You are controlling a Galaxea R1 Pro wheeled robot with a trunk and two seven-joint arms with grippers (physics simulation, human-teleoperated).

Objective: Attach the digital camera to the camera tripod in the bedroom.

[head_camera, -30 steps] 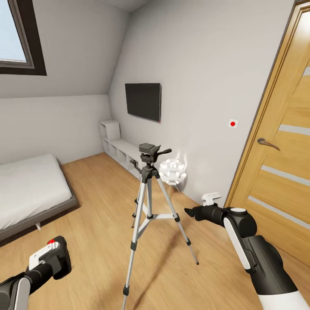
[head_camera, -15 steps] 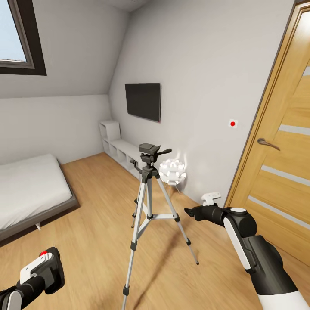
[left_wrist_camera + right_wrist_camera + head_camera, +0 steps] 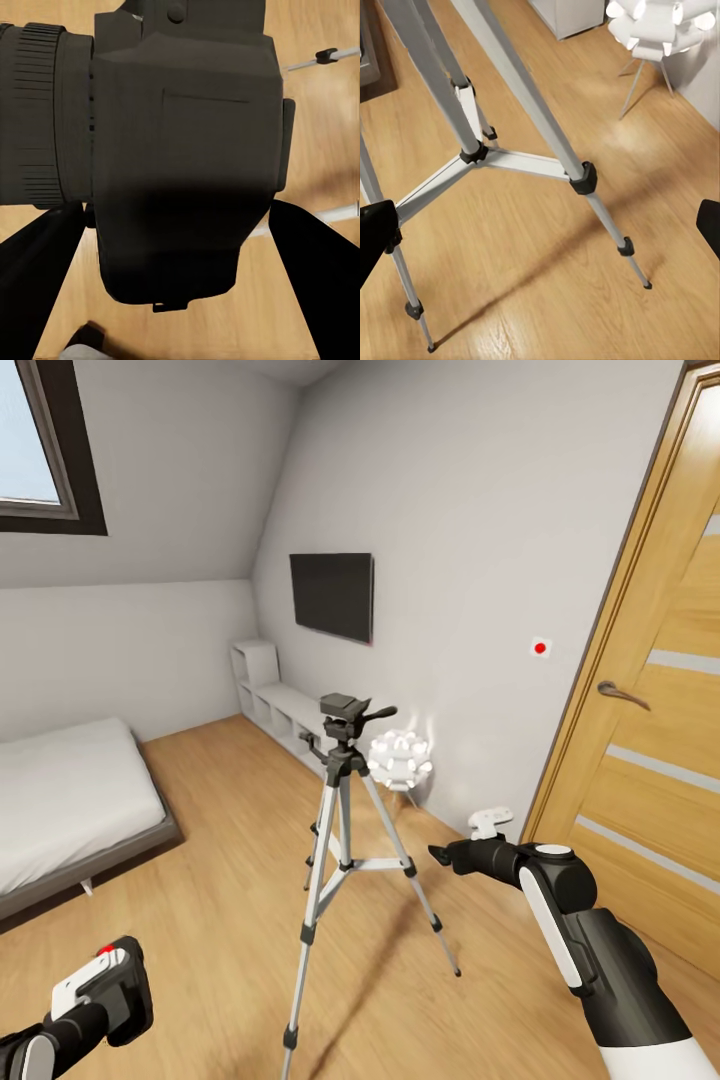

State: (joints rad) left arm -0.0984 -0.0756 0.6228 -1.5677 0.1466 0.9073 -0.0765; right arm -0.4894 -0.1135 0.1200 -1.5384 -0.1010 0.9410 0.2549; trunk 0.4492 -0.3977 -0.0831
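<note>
Down low, the left gripper pinches the digital camera, well below the camera tripod head, while the right gripper, fingers spread, hovers by a leg it could bump, tipping the stand.

No legible text, label or number anywhere.

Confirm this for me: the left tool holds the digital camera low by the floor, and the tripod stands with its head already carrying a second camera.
Not quite. The left tool does hold the digital camera low, but the head of the camera tripod is bare, as the head view shows.
</note>
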